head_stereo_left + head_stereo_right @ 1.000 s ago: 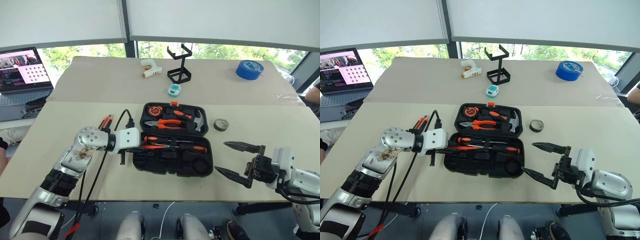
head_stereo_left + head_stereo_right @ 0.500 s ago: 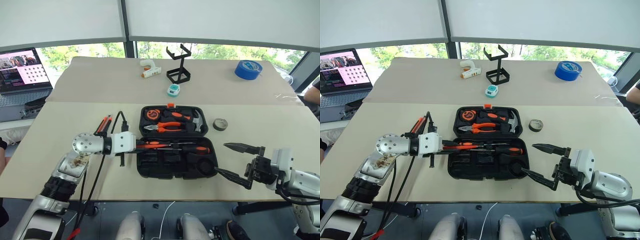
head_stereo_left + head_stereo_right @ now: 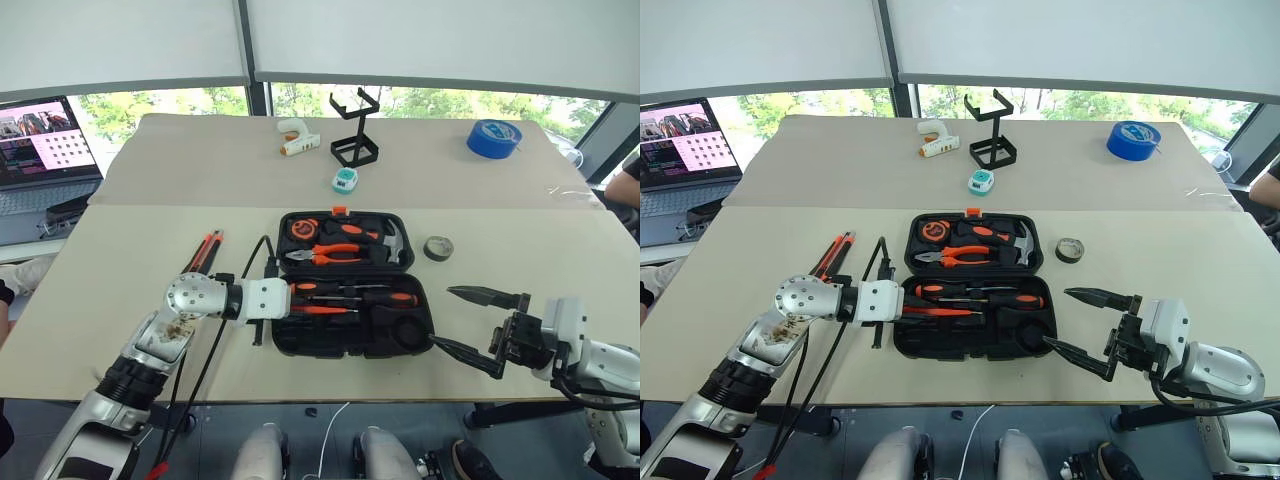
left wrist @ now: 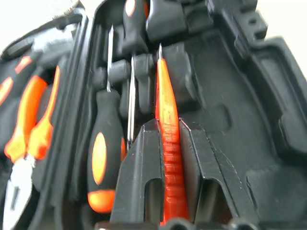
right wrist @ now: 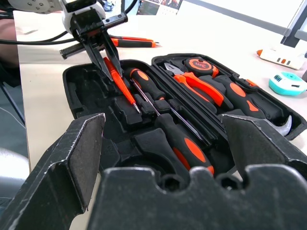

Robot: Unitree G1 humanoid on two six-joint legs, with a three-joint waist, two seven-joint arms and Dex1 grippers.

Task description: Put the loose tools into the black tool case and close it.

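While the left gripper (image 3: 296, 299) pinches the orange tester pen (image 4: 167, 125) over the open black tool case (image 3: 352, 283) on the beige table (image 3: 120, 250), the right gripper (image 3: 478, 325) sits spread wide just beside the case, laptop (image 3: 45, 150) off by the window.

No legible text, labels, brands, numbers or signs. Laptop screen (image 3: 45, 140) shows thumbnail grid, characters too small to read.

The beige worktop (image 3: 150, 250) carried the open black tool case (image 3: 352, 283) at its centre — a small dark grey tape roll (image 3: 439, 248) at three o'clock, an orange-black utility knife (image 3: 203, 250) at nine; white glue gun (image 3: 298, 139), black wire stand (image 3: 355, 128) and blue tape roll (image 3: 494, 138) lay toward twelve.
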